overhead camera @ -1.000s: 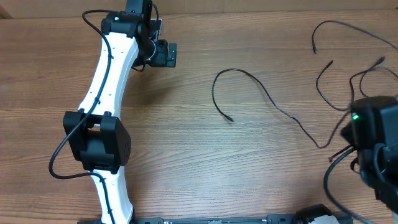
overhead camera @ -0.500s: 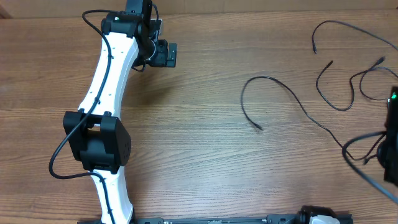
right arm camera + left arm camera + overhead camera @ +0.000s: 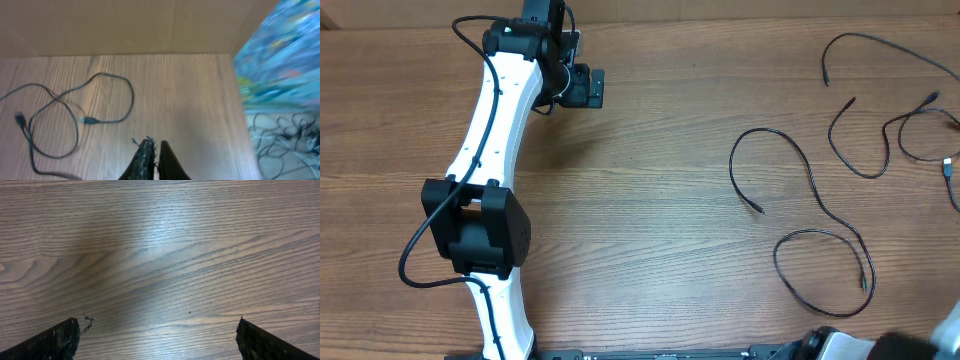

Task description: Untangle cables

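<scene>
At the right edge, cables [image 3: 812, 185] run out of view; left hand [image 3: 157, 341] gapes, right hand [image 3: 155, 159] closed.

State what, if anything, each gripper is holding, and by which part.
Nothing is held. The left gripper stands open over the table; the right gripper is shut, with nothing visible in it.

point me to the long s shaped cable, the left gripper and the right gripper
long S-shaped cable [image 3: 817, 198], overhead view, on the middle stretch of the cord
left gripper [image 3: 158, 330], left wrist view, midway between its open fingertips
right gripper [image 3: 155, 146], right wrist view, between its shut fingertips
</scene>
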`<move>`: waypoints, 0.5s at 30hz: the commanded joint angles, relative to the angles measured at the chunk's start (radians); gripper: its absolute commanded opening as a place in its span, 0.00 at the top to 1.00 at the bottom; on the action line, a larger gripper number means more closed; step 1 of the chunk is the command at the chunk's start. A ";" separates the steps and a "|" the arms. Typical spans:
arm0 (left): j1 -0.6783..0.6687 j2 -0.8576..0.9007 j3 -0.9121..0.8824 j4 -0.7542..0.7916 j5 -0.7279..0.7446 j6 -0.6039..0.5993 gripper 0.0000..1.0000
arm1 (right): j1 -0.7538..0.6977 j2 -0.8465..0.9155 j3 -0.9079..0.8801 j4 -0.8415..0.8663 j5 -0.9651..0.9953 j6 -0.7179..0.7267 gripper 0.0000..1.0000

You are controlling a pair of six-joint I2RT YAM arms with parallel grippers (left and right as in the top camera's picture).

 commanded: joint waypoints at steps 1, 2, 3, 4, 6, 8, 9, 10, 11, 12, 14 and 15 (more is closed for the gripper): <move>-0.011 -0.010 -0.002 0.001 -0.005 -0.014 0.00 | -0.097 0.079 0.003 0.062 -0.208 -0.144 0.96; -0.011 -0.010 -0.002 0.001 -0.005 -0.014 0.00 | -0.112 0.095 0.003 0.067 -0.258 -0.176 0.96; -0.011 -0.010 -0.002 0.001 -0.005 -0.014 0.00 | -0.124 0.112 0.003 0.066 -0.314 -0.212 0.96; -0.011 -0.010 -0.002 0.001 -0.005 -0.014 0.00 | -0.134 0.126 0.003 0.063 -0.367 -0.256 0.96; -0.011 -0.010 -0.002 0.001 -0.005 -0.014 0.01 | -0.137 0.143 0.003 0.061 -0.447 -0.353 0.96; -0.011 -0.010 -0.002 0.001 -0.005 -0.014 0.01 | -0.136 0.154 0.003 0.058 -0.535 -0.451 0.91; -0.011 -0.010 -0.002 0.001 -0.005 -0.014 0.00 | -0.135 0.161 0.003 0.045 -0.621 -0.523 0.74; -0.011 -0.010 -0.002 0.001 -0.005 -0.014 0.00 | -0.135 0.166 0.003 0.033 -0.669 -0.570 0.57; -0.011 -0.010 -0.002 0.001 -0.005 -0.014 0.00 | -0.135 0.170 0.003 0.015 -0.719 -0.624 0.45; -0.011 -0.010 -0.002 0.001 -0.005 -0.014 0.00 | -0.134 0.174 0.000 -0.002 -0.752 -0.665 0.36; -0.011 -0.010 -0.002 0.001 -0.005 -0.014 0.00 | -0.134 0.175 -0.015 -0.019 -0.769 -0.696 0.27; -0.011 -0.010 -0.002 0.001 -0.005 -0.014 0.01 | -0.134 0.175 -0.025 -0.022 -0.770 -0.700 0.25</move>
